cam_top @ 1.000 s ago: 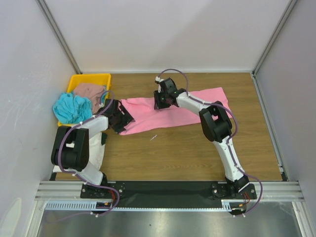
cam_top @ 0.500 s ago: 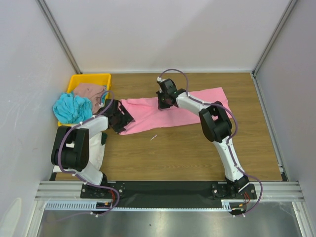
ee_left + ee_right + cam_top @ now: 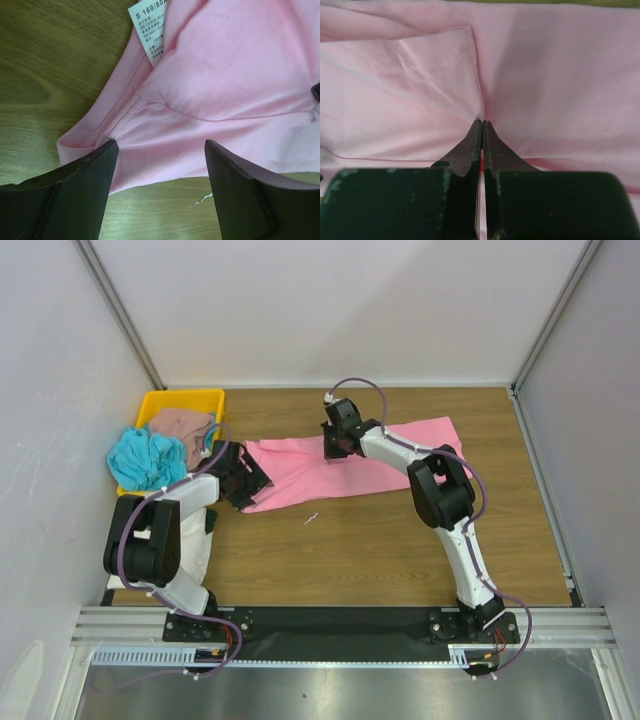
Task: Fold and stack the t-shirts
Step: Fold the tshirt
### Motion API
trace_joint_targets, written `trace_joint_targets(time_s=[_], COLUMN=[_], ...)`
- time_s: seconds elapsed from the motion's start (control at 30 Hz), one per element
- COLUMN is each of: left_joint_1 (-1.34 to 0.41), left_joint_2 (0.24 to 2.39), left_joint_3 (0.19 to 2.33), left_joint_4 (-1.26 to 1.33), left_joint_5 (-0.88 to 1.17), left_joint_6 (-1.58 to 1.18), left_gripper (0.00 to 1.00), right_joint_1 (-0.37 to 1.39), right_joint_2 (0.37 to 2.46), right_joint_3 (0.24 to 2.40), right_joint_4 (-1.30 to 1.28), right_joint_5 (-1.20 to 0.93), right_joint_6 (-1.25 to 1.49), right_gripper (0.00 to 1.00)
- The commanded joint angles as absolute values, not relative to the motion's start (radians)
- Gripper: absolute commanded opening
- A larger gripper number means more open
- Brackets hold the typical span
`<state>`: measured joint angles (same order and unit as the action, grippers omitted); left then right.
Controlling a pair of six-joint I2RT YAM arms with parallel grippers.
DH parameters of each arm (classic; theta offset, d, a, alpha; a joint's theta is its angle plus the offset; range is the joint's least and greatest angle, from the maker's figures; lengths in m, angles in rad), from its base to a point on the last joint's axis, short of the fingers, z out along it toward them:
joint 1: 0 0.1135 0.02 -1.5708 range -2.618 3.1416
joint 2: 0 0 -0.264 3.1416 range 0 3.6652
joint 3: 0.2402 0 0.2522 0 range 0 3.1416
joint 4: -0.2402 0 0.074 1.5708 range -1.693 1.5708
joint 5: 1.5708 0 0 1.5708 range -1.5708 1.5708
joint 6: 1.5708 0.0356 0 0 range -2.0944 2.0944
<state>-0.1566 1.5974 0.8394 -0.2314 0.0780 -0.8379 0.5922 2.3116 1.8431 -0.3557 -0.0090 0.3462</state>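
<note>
The bright pink t-shirt (image 3: 330, 472) lies spread across the middle of the wooden table. My right gripper (image 3: 335, 452) is shut on a pinch of its cloth near the far edge; the wrist view shows the pink t-shirt (image 3: 545, 75) puckered at the closed tips of the right gripper (image 3: 482, 122). My left gripper (image 3: 250, 485) is open over the shirt's left end, where the pink t-shirt (image 3: 225, 85) shows a white size label (image 3: 150, 30); the left gripper (image 3: 160, 150) holds nothing. The turquoise t-shirt (image 3: 143, 460) and brown-pink t-shirt (image 3: 185, 430) lie heaped at the left. A cream-white shirt (image 3: 195, 540) lies under the left arm.
A yellow plastic tray (image 3: 180, 398) sits at the back left under the heaped shirts. A small white thread (image 3: 312, 518) lies on the wood in front of the pink shirt. Grey walls enclose the table on three sides.
My right gripper has shifted slightly to the right along the pink shirt's far edge. The left arm has not moved.
</note>
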Motion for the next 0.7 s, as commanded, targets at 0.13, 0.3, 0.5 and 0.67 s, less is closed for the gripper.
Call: trace_joint_targets(time_s=[0.13, 0.3, 0.5, 0.67], left_joint_1=[-0.152, -0.152, -0.15, -0.144], left_joint_2=[1.572, 1.525, 1.488, 1.563], left_joint_3=[0.845, 0.958, 1.184, 1.272], left_joint_4=[-0.319, -0.356, -0.391, -0.325], left_joint_5=[0.041, 0.074, 0.06, 0.052], left_joint_6=[-0.807, -0.749, -0.658, -0.595], left_gripper=[0.79, 0.8, 0.83, 0.83], right_joint_1=[0.551, 0.545, 0.543, 0.541], right_joint_2=[2.234, 2.227, 2.325, 2.381], right_joint_3=[1.858, 1.946, 2.098, 2.117], right_joint_4=[-0.362, -0.333, -0.333, -0.331], right_joint_5=[-0.021, -0.156, -0.207, -0.154], right_joint_6=[0.338, 0.301, 0.321, 0.365], right_gripper=[0.14, 0.45, 0.49, 0.48])
